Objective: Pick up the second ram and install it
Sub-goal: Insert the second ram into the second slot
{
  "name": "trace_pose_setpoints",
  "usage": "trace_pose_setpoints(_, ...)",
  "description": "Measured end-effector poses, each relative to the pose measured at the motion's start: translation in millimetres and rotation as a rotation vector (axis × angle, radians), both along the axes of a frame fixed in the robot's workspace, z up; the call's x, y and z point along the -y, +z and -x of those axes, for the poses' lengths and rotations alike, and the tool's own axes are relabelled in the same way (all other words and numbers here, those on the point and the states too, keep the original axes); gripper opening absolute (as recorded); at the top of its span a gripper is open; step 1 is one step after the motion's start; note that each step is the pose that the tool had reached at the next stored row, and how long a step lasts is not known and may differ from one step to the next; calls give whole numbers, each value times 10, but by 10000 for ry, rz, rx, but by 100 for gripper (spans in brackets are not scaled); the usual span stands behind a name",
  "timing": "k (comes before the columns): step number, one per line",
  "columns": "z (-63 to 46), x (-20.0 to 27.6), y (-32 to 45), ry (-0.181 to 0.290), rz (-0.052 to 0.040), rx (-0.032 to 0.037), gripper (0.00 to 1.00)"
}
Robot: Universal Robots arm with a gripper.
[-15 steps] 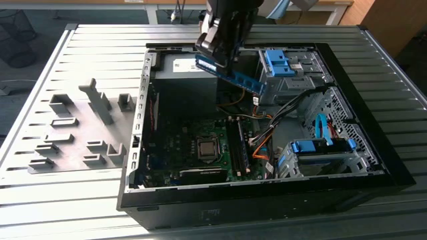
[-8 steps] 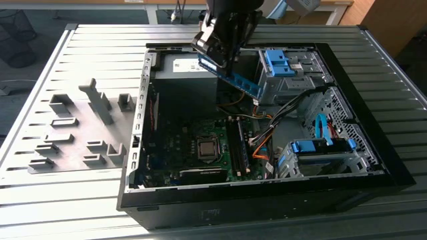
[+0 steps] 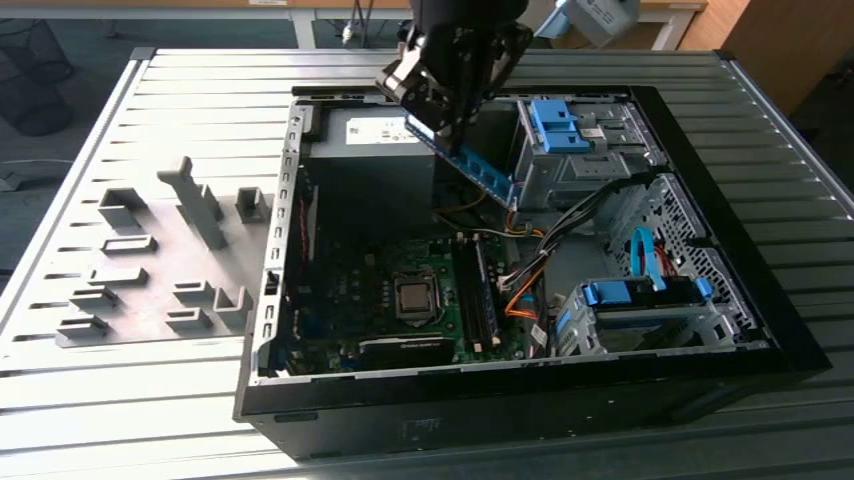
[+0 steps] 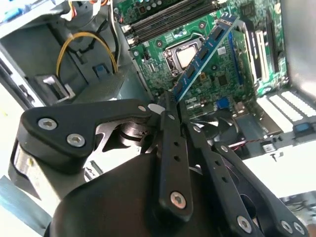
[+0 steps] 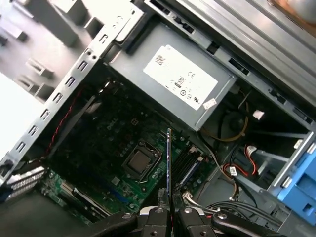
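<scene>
My gripper (image 3: 449, 132) hangs over the open computer case (image 3: 287, 300), shut on the second ram (image 3: 483, 172). The ram is a blue-green stick that slants down from the fingers toward the exterior view's right. In the second wrist view the ram (image 4: 207, 52) sticks out past the fingertips (image 4: 168, 111) over the green motherboard (image 4: 232, 74). In the first wrist view the ram (image 5: 169, 163) shows edge-on between the two fingers (image 5: 161, 200). It is held in the air above the memory slots (image 3: 478, 292), apart from them.
A grey fixture plate with plastic blocks (image 3: 160, 265) lies on the slatted table at the exterior view's left. Inside the case are the power supply (image 5: 180, 81), blue drive cages (image 3: 561, 125), orange and black cables (image 3: 527, 285) and the processor socket (image 3: 415, 297).
</scene>
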State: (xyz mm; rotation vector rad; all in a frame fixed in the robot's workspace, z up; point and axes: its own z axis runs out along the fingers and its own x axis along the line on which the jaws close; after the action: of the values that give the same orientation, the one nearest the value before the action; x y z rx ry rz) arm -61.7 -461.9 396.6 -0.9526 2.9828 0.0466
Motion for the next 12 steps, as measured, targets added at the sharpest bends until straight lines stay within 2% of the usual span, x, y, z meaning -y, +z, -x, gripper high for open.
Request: trace_pose_setpoints(12,0,0,-23,-2126,22,0,14)
